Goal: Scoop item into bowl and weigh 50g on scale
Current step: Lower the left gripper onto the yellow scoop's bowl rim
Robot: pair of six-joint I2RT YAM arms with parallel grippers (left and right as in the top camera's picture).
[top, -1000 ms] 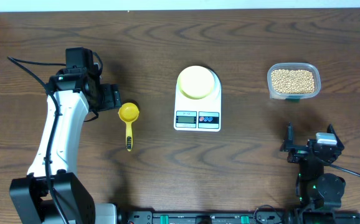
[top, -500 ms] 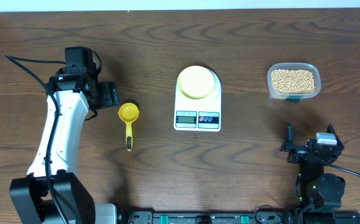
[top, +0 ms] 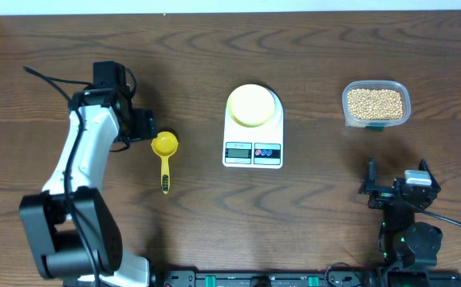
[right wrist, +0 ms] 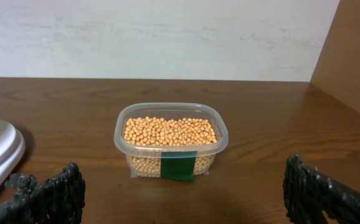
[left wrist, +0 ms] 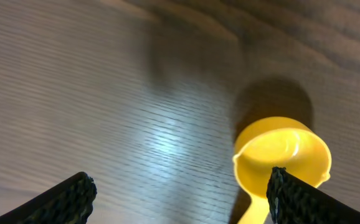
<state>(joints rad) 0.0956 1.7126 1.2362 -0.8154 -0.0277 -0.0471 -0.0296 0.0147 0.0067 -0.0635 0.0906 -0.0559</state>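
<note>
Well, dark wood-grain table (top: 310, 231) under the scale (top: 252, 153), pale wall (right wrist: 167, 37) beyond.

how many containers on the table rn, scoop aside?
2: the pale bowl sits on the scale; the clear tub of beans stands to its right. None seem hidden.
</note>
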